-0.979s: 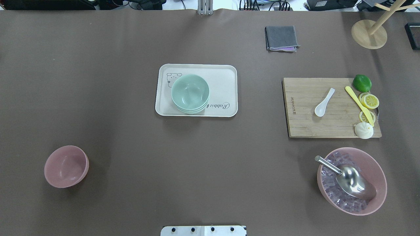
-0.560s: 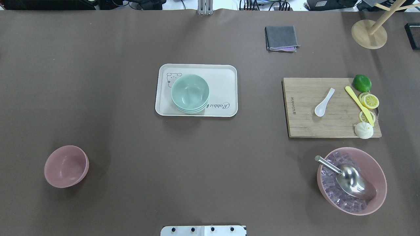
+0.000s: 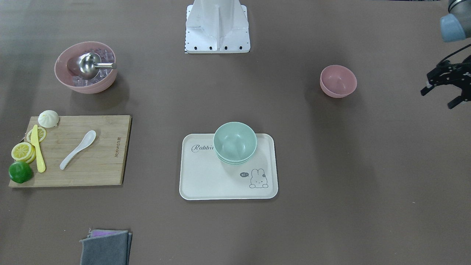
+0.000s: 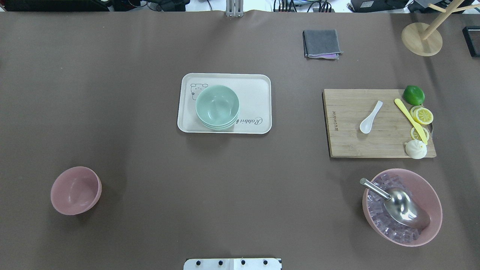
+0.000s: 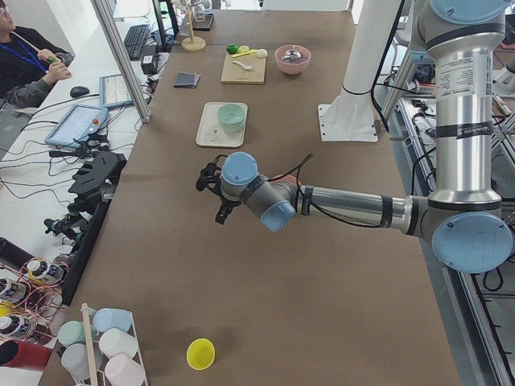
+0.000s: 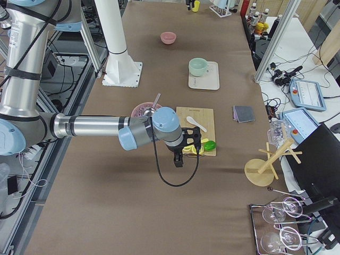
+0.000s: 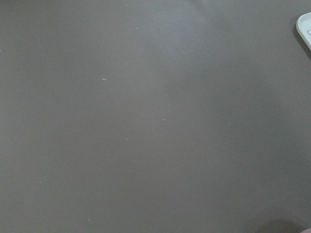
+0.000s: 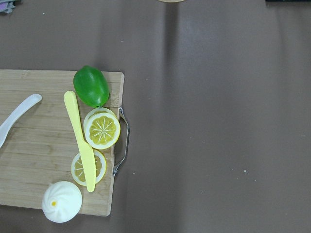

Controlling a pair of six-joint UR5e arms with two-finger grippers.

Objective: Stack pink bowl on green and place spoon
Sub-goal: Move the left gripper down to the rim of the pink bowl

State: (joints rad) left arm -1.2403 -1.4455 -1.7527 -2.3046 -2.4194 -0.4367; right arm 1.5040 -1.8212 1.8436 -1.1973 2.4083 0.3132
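Pink bowl (image 4: 76, 190) unstacked and spoon (image 4: 370, 117) unplaced: we judged the task barely begun.
We found the pink bowl upright and empty on the bare table at the robot's near left. It was well apart from the green bowl (image 4: 217, 107), which sat on the tray (image 4: 258, 84) mid-table with nothing in it. The spoon lay on the board (image 4: 348, 144) off to the right, touched by neither arm. The left gripper (image 3: 437, 100) hung above the table out beyond the pink bowl, its fingers spread and holding nothing. The right gripper (image 6: 181, 154) hovered by the board's outer edge, and its fingers were apart. Both steps were left, as we read it: the pink bowl had to go into the green one, and then the spoon had to be placed, presumably in the stacked bowls.
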